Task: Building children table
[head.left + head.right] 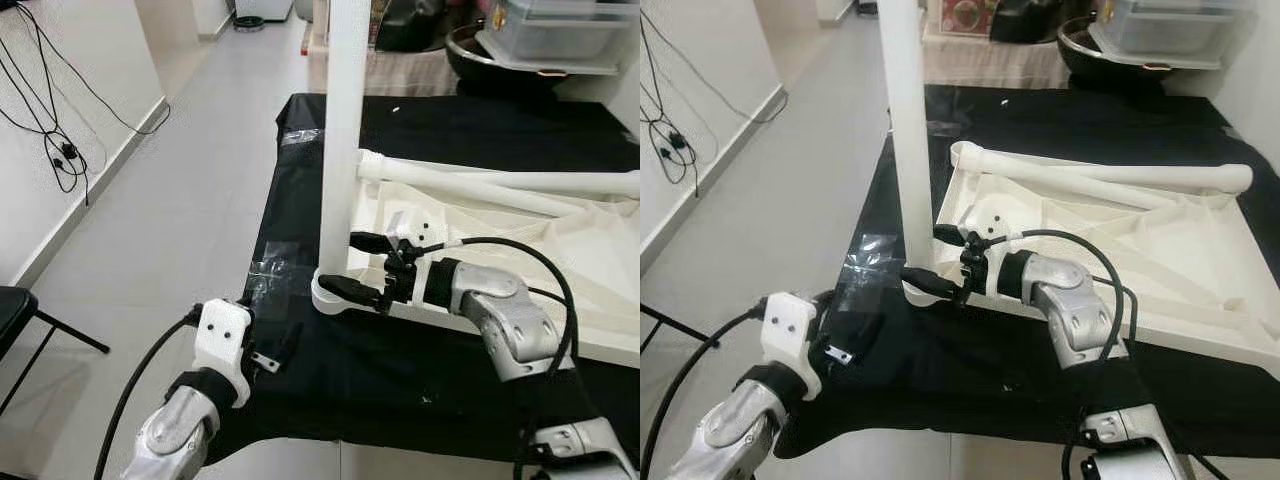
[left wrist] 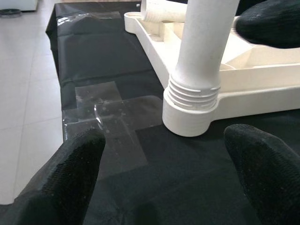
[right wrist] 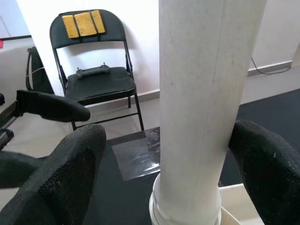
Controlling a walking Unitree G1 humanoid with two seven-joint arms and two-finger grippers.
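White plastic is the material of the children table top point(image 1: 520, 250), which lies upside down on a black cloth point(image 1: 330, 370) spread over a raised surface. Its underside is like a shallow tray with a rim, and inside it, along the far side, lie two loose white legs point(image 1: 500, 182) close together. A third white leg point(image 1: 345, 120) stands upright in the round socket point(image 2: 187, 115) at the near left corner of the top; the left wrist view shows the threaded rings at its foot sitting in the socket.

The right gripper point(image 1: 367, 268) reaches from the right to this upright leg. Its two black fingers point(image 1: 352, 287) are spread, one on the near side and one on the far side of the leg just above the socket. In the right wrist view the leg stands between the pads with a little gap on the left side only, so the claw is released, not clenched.

The left gripper point(image 1: 275, 355) hovers low over the cloth, near and left of the socket, well apart from the leg. Its fingers point(image 2: 70, 159) are also spread wide and hold nothing. Between them lies a patch of clear tape point(image 2: 110, 110) on the cloth.

At the far right, a clear storage box point(image 1: 565, 30) rests on a dark bowl point(image 1: 490, 60); their contents cannot be told.
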